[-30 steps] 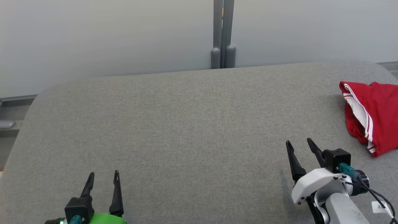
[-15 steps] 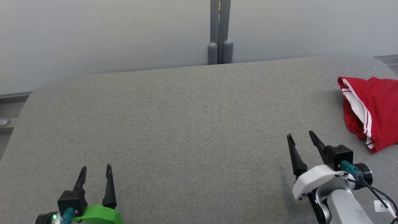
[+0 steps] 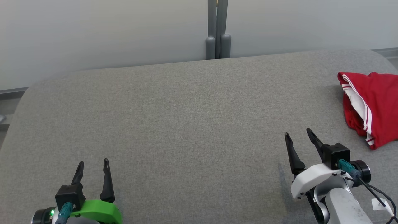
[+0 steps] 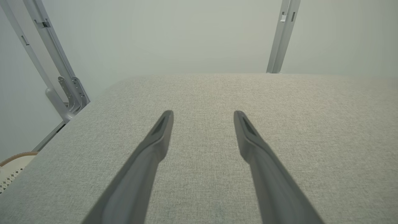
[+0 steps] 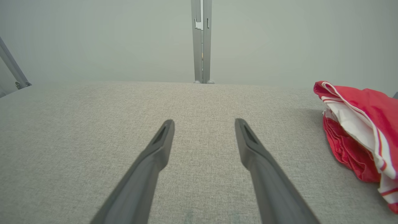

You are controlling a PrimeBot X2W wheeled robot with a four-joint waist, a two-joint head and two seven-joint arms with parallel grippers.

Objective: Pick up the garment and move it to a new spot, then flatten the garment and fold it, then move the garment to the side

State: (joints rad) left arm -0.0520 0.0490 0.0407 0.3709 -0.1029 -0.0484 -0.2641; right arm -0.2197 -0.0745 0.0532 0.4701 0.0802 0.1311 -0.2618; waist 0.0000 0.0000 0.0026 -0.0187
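Observation:
A red garment (image 3: 376, 105) with white striped trim lies crumpled at the far right of the grey fabric table (image 3: 186, 118), cut off by the head view's right edge. In the right wrist view the garment (image 5: 363, 124) sits off to the right of the fingers. My right gripper (image 3: 298, 132) stands open over the table, to the left of and nearer than the garment, apart from it and holding nothing. At the lower left my left gripper (image 3: 93, 161) is open too, with bare table between its fingers (image 4: 161, 130).
A pale wall with a grey upright post (image 3: 217, 31) stands behind the table's far edge. The table's rounded left corner (image 3: 28, 93) drops to a floor strip. A grey bracket frame (image 4: 62, 90) and a pale woven item (image 4: 12, 165) lie beyond the left edge.
The whole head view has shifted, so the camera moved. Both grippers stay open and the garment lies where it was on the table.

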